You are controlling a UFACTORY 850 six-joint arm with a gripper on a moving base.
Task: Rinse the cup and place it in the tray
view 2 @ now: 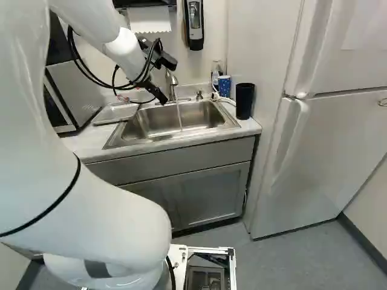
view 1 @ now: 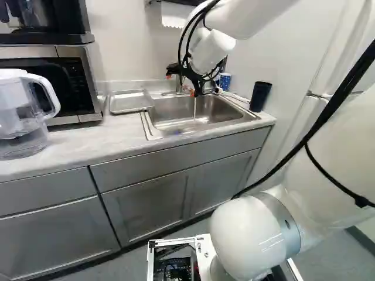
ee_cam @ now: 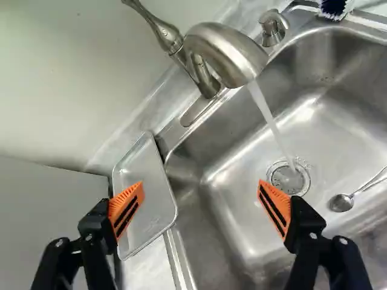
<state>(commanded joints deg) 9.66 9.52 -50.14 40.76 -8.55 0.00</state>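
Two cups stand beyond the sink's right end: a tall dark cup [view 1: 260, 96], also in the right base view [view 2: 244, 101], and behind it a blue patterned cup [view 2: 224, 86]. Which one the task means I cannot tell. The metal tray [view 1: 130, 101] lies on the counter left of the sink. My gripper [view 1: 180, 84] hangs over the back of the sink. In the wrist view the gripper [ee_cam: 201, 186] is open wide with nothing between its fingers, one finger over the tray [ee_cam: 145, 193], the other over the basin.
Water runs from the faucet [ee_cam: 227, 54] into the sink [view 2: 172, 119] by the drain [ee_cam: 289, 178]. A spoon [ee_cam: 342, 202] lies in the basin. A microwave [view 1: 70, 82] and a pitcher [view 1: 23, 114] stand left of the tray; a fridge [view 2: 338, 139] stands at the right.
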